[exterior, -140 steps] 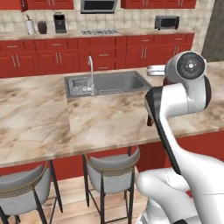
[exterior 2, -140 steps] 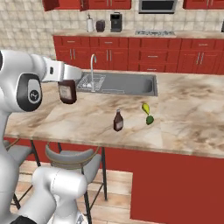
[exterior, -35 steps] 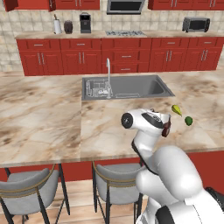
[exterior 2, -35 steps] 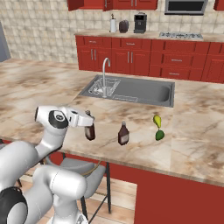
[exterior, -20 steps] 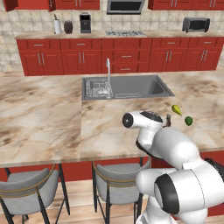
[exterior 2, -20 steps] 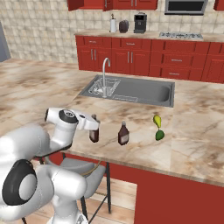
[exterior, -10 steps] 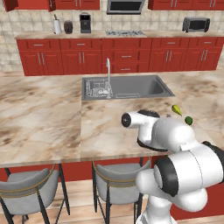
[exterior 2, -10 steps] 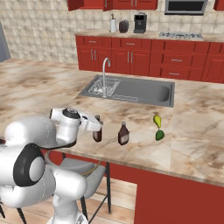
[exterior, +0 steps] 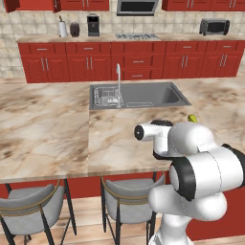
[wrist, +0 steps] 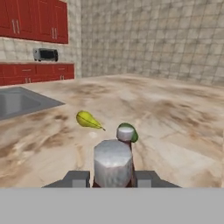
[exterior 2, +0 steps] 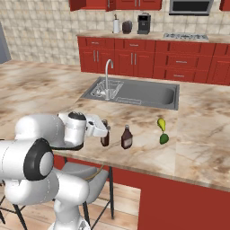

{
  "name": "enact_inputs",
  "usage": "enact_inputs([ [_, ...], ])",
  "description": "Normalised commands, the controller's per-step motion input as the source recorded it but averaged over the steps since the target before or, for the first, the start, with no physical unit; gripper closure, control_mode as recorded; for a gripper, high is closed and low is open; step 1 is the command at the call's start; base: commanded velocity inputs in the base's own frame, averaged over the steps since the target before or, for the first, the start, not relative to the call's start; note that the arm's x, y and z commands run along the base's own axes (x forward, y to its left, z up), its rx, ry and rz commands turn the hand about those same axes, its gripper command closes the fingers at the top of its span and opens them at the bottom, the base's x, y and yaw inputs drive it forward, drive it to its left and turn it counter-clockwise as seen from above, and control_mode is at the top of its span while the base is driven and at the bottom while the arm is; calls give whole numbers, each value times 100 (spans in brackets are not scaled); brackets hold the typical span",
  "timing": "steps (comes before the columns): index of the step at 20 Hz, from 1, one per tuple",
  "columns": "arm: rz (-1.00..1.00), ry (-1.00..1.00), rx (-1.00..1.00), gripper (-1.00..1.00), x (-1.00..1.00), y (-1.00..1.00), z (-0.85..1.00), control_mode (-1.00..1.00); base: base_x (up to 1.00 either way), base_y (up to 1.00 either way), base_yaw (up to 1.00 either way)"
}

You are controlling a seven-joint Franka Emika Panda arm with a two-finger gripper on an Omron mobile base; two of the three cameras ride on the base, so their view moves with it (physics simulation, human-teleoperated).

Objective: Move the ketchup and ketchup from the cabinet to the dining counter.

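My gripper is shut on one ketchup bottle, held upright low over the dining counter near its front edge. In the hand view the held bottle's grey cap sits between my gripper's two dark fingertips. The other ketchup bottle stands on the counter just to the right of the held one, apart from it; its cap shows right behind the held cap. In the left base view my own arm hides both bottles.
A yellow fruit and a green one lie on the counter beyond the bottles. The steel sink with its tap is set further back. Two stools stand under the counter's front edge. Red wall cabinets line the back wall.
My gripper has carried the held ketchup bottle to the right, closer to the standing bottle. The grip has stayed the same.
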Motion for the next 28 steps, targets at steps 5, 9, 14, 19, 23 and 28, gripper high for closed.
enact_inputs([
  [5,-5,-2,-2,100,8,-18,-4,-100,0,0,0],
  [9,-5,-2,-4,100,0,-19,-10,-100,0,0,0],
  [14,-3,-6,-4,100,1,-8,-16,-100,0,0,0],
  [19,0,-9,0,100,2,-1,-17,-100,0,0,0],
  [23,0,-9,0,100,7,0,-22,-100,0,0,0],
  [28,0,-8,0,100,5,0,-22,-100,0,0,0],
])
